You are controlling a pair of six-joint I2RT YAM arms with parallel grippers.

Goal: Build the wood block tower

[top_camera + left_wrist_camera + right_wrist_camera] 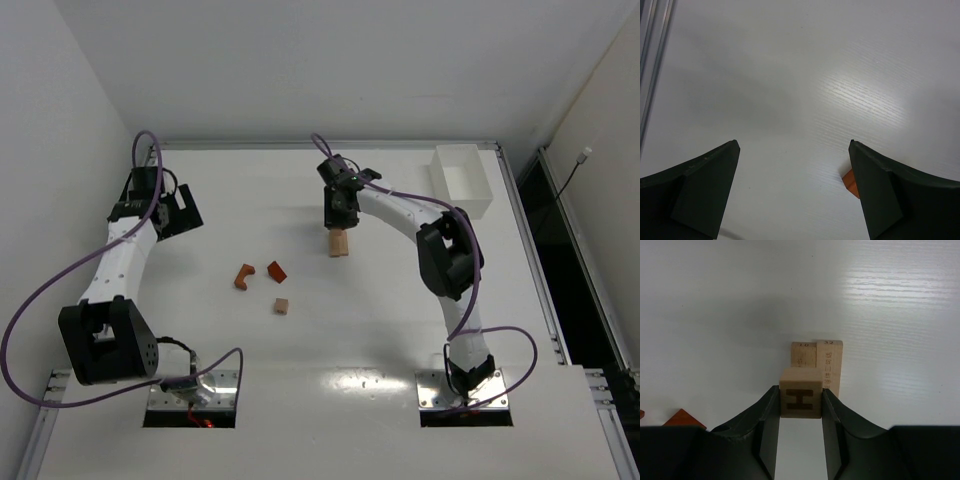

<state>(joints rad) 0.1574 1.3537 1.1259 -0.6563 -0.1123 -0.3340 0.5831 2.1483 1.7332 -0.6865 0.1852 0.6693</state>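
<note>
My right gripper (pixel 800 390) is shut on a pale wood cube (pixel 800 399) marked with a dark H. Just beyond it, two pale tan pieces stand side by side on the table: a short block (pixel 804 355) and a taller plank (pixel 832 365). From above, these pieces (pixel 338 243) show right below the right gripper (pixel 340 215). I cannot tell whether the held cube touches them. A reddish-brown arch (pixel 244 276), a red wedge (pixel 276 270) and a small pale cube (pixel 282 305) lie loose left of centre. My left gripper (pixel 181 212) hangs open and empty at the far left.
A white rectangular bin (pixel 462 180) stands at the back right corner. In the left wrist view the left gripper (pixel 793 145) spans bare table, and an orange block corner (pixel 851 181) peeks past the right finger. The red wedge (pixel 684 419) shows at the right wrist view's lower left.
</note>
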